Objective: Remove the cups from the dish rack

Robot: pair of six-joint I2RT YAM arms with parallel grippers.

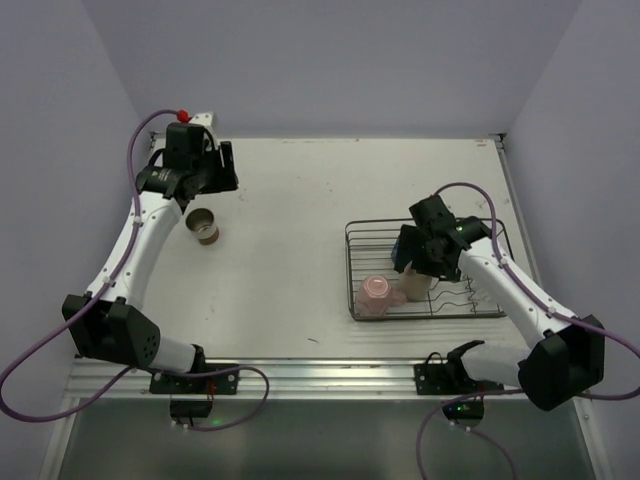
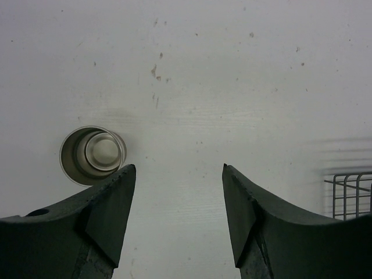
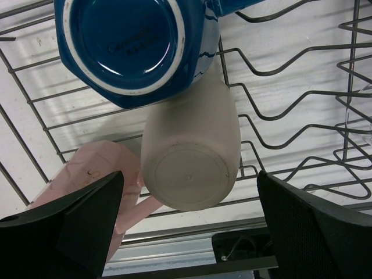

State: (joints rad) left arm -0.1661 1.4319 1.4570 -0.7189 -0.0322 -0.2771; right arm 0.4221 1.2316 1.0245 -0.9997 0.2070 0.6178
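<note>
The dark wire dish rack (image 1: pixel 350 270) sits on the right of the table. In it are a blue cup (image 3: pixel 131 43), a beige cup (image 3: pixel 189 157) and a pink cup (image 3: pixel 93 174); the blue and beige ones show their bases. My right gripper (image 3: pixel 189 174) is open just above the beige cup (image 1: pixel 415 287), one finger on each side, not touching it. The pink cup (image 1: pixel 376 296) lies to its left. A metal cup (image 1: pixel 203 226) stands upright on the table at far left. My left gripper (image 1: pixel 222 168) is open and empty above the table beside the metal cup (image 2: pixel 93 154).
The rack's wavy plate slots (image 3: pixel 290 87) fill its right half. A corner of the rack (image 2: pixel 351 192) shows at the right edge of the left wrist view. A metal rail (image 1: pixel 330 375) runs along the table's near edge. Walls close in the back and sides.
</note>
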